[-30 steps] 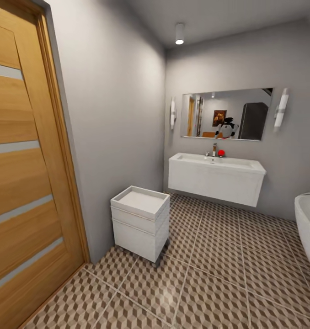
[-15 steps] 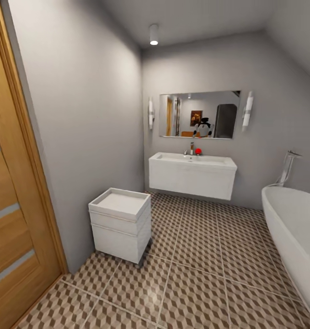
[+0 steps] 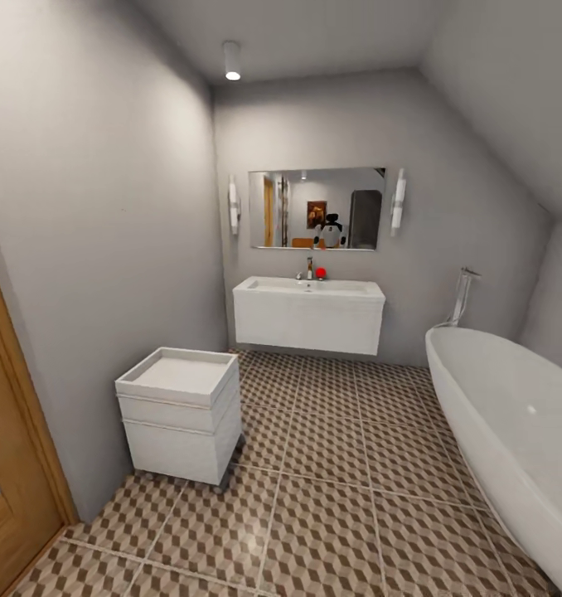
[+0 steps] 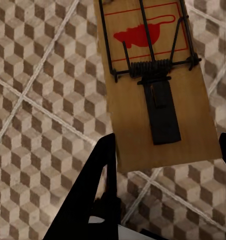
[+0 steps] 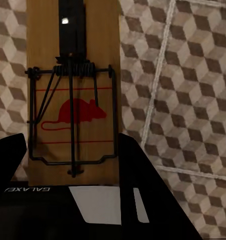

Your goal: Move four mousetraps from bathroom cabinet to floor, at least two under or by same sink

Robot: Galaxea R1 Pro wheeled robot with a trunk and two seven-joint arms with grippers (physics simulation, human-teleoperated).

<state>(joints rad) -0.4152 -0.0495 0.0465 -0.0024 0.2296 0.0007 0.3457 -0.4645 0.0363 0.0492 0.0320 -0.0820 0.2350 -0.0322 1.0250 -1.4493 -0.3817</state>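
A mousetrap (image 4: 133, 120), a wooden board with a red mouse print and a dark spring bar, hangs over the cube-patterned bathroom floor (image 4: 38, 100), and my left gripper (image 4: 165, 155) is shut on its near end. A second mousetrap (image 5: 100, 50) sits the same way in my right gripper (image 5: 70, 160), also above the tiles (image 5: 183, 90). In the head view the white sink (image 3: 308, 290) hangs on the far wall on its vanity, with tiled floor (image 3: 331, 497) stretching from me up to it. The cabinet is in view.
A small white drawer unit (image 3: 181, 414) stands against the left wall. A white bathtub (image 3: 513, 431) runs along the right side. The wooden door frame (image 3: 7, 464) is at the near left. A mirror (image 3: 314, 209) hangs above the sink.
The head view has swung to the right: the door has slid almost out at the left and the bathtub has come in at the right. The room's things themselves have not moved.
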